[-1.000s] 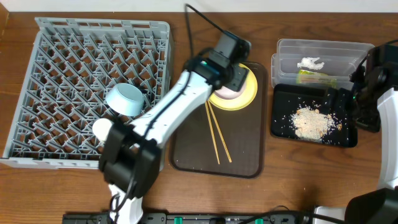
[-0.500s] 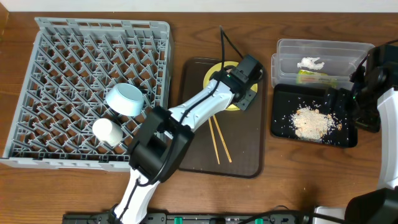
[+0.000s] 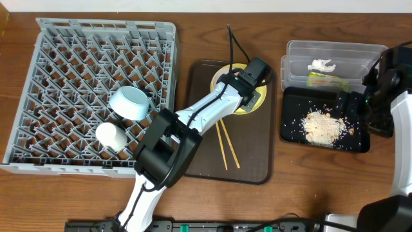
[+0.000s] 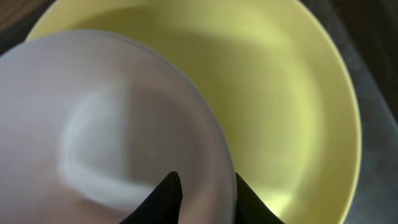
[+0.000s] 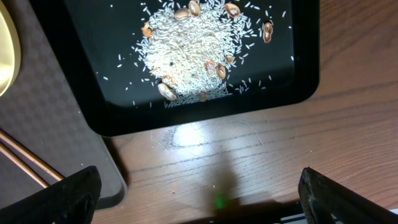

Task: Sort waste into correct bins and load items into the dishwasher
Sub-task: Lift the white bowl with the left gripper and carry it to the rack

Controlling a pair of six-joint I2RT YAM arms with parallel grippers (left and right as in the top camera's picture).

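Lying nearest the robot's base, the chopsticks (image 3: 226,145), 2 thin wooden sticks, rest side by side on the brown serving tray (image 3: 254,161), slanting toward its front edge. To their left stands the grey dish rack (image 3: 64,51), with the small white cup (image 3: 109,135) among the pegs of its front right part and the light-blue bowl (image 3: 129,103) tipped on its side just behind the cup.

Farther back on the serving tray sits the yellow plate (image 4: 292,106) with the cream-white bowl (image 4: 106,124) on it. The left gripper (image 4: 206,180) reaches down at the bowl's rim, 1 black finger inside and 1 outside, with little space between them; I cannot tell whether they are pressing the wall.

On the right, the right gripper (image 5: 199,199) hangs with its jaws spread wide over the wooden table (image 5: 249,168), at the near edge of the black tray (image 5: 298,68). That tray holds the beige food bits (image 5: 186,50), heaped in 1 pile with grains scattered around. Behind it, touching its far edge, the clear tub (image 3: 360,51) holds the white scrap (image 3: 320,65) and the green-and-orange wrapper (image 3: 325,79), whose print is too small to read.
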